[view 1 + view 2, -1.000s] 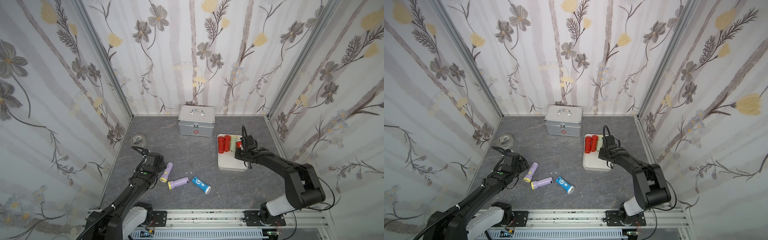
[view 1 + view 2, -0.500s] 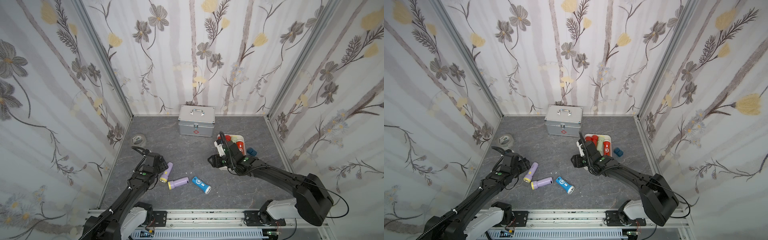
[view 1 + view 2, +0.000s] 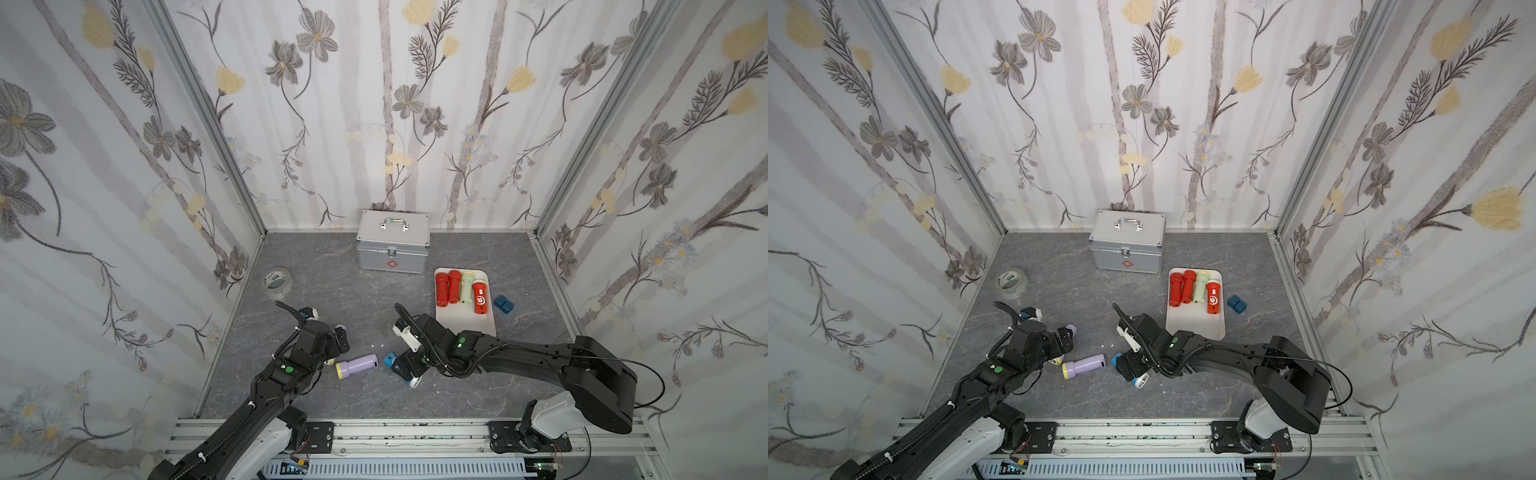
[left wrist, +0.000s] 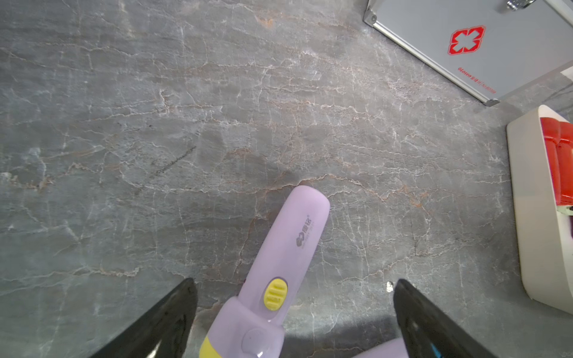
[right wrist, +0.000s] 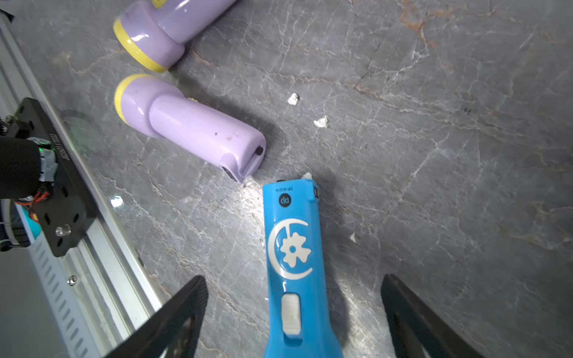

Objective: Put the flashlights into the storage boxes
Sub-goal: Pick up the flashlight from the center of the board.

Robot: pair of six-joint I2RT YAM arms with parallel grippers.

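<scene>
The white storage box (image 3: pixel 465 328) holds two red flashlights (image 3: pixel 448 287), a pale green one (image 3: pixel 467 286) and a red one with a white emblem (image 3: pixel 480 296). One lilac flashlight (image 4: pixel 288 257) lies on the floor between the wide-apart jaws of my open left gripper (image 4: pixel 294 310), untouched. A second lilac flashlight (image 3: pixel 357 365) lies just beside it. My right gripper (image 5: pixel 293 310) is open and straddles the blue flashlight (image 5: pixel 293 248) without touching it. In both top views this blue flashlight (image 3: pixel 1138 381) is mostly hidden under the right gripper.
A silver case with a red cross (image 3: pixel 392 241) stands at the back middle. A tape roll (image 3: pixel 276 280) lies at the back left, and two blue blocks (image 3: pixel 503 304) sit right of the storage box. The metal front rail (image 5: pixel 93 248) runs close to the flashlights.
My right gripper opened, left the emblem flashlight in the storage box and swung forward-left over the blue flashlight. My left gripper opened wider over the lilac flashlight.
</scene>
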